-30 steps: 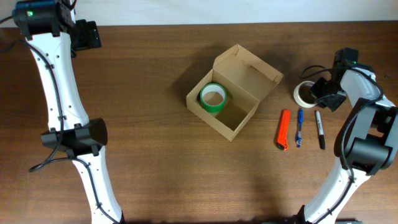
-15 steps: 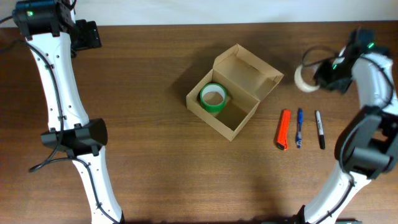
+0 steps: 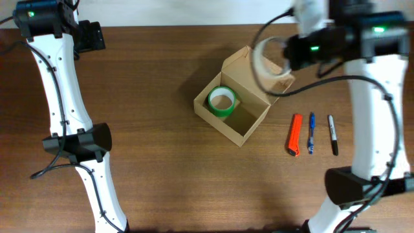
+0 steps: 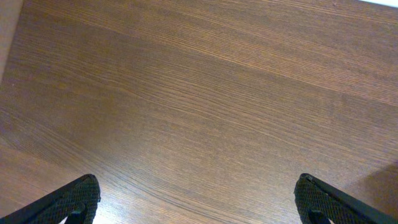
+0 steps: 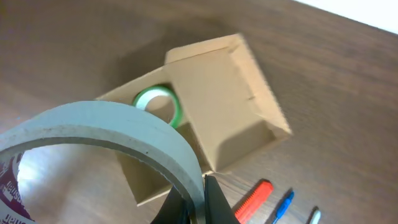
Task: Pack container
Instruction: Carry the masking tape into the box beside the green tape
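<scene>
Nearby, cutter [image 3: 295, 134], pen [image 3: 311, 133], marker [image 3: 332, 134], lid [image 3: 244, 66] below tape [image 5: 93, 121]

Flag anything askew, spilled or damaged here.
Nothing stands out. The container sits open and intact with a green tape roll inside; the right gripper holds a white tape roll over it; the orange tool, pen and marker lie in a neat row.

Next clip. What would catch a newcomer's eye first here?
The right gripper, shut on a pale tape roll, holds it in the air above the open box mid-table. A green roll already lies in the box's left end, and the other end is free. Right of the box, an orange cutter, a blue pen and a black marker lie side by side.
</scene>
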Motion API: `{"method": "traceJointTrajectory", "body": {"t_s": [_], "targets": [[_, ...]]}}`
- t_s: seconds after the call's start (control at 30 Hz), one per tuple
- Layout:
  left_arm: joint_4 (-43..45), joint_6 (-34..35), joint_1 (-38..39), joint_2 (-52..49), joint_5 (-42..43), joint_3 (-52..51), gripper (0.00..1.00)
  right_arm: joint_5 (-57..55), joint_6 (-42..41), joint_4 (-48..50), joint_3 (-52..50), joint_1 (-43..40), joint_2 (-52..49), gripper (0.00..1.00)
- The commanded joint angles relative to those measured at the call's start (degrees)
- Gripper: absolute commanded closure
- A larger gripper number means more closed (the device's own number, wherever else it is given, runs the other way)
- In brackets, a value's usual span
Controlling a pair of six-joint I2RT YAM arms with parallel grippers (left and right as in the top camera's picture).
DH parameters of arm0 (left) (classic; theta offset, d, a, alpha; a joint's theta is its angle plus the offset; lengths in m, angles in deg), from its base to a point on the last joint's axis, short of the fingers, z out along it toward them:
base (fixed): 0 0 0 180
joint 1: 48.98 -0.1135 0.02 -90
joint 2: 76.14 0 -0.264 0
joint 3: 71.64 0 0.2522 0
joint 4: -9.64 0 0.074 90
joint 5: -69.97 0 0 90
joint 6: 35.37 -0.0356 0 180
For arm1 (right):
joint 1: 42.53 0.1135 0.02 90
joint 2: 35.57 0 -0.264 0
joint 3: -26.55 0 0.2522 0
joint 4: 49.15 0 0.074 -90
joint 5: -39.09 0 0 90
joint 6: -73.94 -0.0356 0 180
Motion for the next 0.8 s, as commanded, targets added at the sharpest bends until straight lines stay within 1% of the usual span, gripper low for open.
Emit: {"method": "traceJointTrajectory", "body": {"t_s": [0.0,0.13,0.17,0.3,0.47,0.57,0.77], "targets": [[0.0,-0.3,0.0,0.5,0.4,-0.2,0.00,-7.6,0.1,0.4,-1.1,7.6,-0.7,0.96],[0.0,-0.3,0.0,0.5,0.4,-0.2,0.00,-10.1,-1.0,2.5,-6.1,13.5,-0.7,0.96],[0.0,-0.3,0.0,0.5,0.4,-0.2,0.00,-11.4,-1.4,5.1,-10.9,15.0,-0.7,0.96],[0.0,-0.3,0.0,0.5,0.4,-0.2,0.00,-12.3,-2.5,12.5,-21.6,15.0,-0.7,0.96],[0.0,-0.3,0.0,0.5,0.4,-0.2,0.00,-12.0,-3.1,19.3,-31.0,13.3,-1.4,0.96],[0.0,-0.3,0.0,0.5,0.4,-0.2,0.00,-11.9,-3.4,21.4,-34.1,12.8,-2.1,0.96],[0.0,-0.3,0.0,0.5,0.4,-0.2,0.00,-11.9,-3.4,22.8,-34.9,12.4,-4.2,0.96]]}}
